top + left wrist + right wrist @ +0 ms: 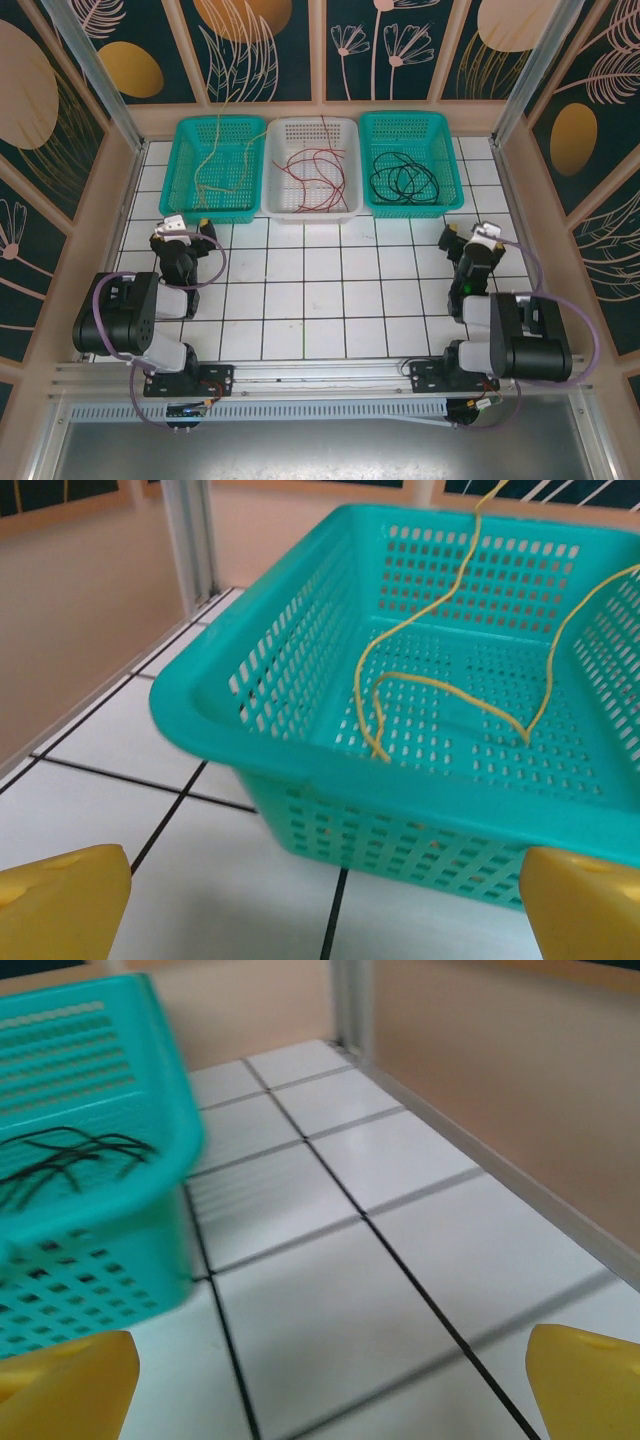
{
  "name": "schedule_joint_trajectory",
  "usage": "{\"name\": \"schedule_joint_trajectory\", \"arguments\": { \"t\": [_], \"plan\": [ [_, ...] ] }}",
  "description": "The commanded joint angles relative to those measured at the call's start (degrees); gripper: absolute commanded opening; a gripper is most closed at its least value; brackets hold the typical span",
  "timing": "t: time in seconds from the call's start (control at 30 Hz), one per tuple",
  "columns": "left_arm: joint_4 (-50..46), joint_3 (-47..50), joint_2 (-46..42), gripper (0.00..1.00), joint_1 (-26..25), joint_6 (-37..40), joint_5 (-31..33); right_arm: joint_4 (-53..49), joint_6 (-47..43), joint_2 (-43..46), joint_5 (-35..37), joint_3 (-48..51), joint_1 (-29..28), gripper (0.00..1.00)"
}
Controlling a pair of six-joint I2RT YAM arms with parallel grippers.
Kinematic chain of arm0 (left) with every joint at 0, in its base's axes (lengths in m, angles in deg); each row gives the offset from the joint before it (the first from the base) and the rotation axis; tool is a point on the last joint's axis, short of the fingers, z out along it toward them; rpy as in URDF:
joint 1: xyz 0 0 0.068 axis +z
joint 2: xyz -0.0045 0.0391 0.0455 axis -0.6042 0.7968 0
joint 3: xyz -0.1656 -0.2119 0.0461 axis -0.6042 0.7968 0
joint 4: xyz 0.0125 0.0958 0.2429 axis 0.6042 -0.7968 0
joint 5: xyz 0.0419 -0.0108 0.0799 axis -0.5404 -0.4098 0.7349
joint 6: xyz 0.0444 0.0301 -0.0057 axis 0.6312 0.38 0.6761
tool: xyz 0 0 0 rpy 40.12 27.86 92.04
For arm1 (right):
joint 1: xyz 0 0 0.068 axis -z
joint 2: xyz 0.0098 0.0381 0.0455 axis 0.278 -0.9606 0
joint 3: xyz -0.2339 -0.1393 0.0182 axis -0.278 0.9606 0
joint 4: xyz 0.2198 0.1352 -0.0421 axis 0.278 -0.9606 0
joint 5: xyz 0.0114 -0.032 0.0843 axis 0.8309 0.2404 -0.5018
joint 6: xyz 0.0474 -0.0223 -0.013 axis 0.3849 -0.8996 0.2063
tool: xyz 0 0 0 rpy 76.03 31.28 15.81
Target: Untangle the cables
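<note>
Colours here: the cables are pale yellow (440, 683), red (310, 165) and black (400, 180), while the mesh baskets are teal on the left (212, 215), white in the middle (310, 213) and teal again on the right (412, 210). The table (330, 290) is white tile with thin black grid lines, and the wall panels (260, 50) are dark with orange blobs and pale line-drawn leaves. Both arms are black with lilac hoses (100, 288), and the left gripper (325, 880) and right gripper (330, 1360) have bright yellow fingers.
</note>
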Motion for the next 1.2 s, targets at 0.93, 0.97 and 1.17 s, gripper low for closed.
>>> {"name": "schedule_joint_trajectory", "arguments": {
  "t": [0.93, 0.97, 1.17],
  "plan": [
    [5.67, -0.76, 0.01, 0.99, 0.03, 0.83, -1.97, 18.07, -2.34, -12.84, -13.86, -3.09, -2.31, 0.99],
    [5.55, -0.76, 0.05, 0.99, -0.01, 0.85, -2.01, 18.07, -2.3, -12.79, -13.82, -3.14, -2.29, 0.99],
    [5.54, -0.84, 0.02, 0.99, 0.03, 0.93, -1.96, 18.02, -2.45, -12.83, -13.8, -3.22, -2.29, 0.99]
  ]
}}
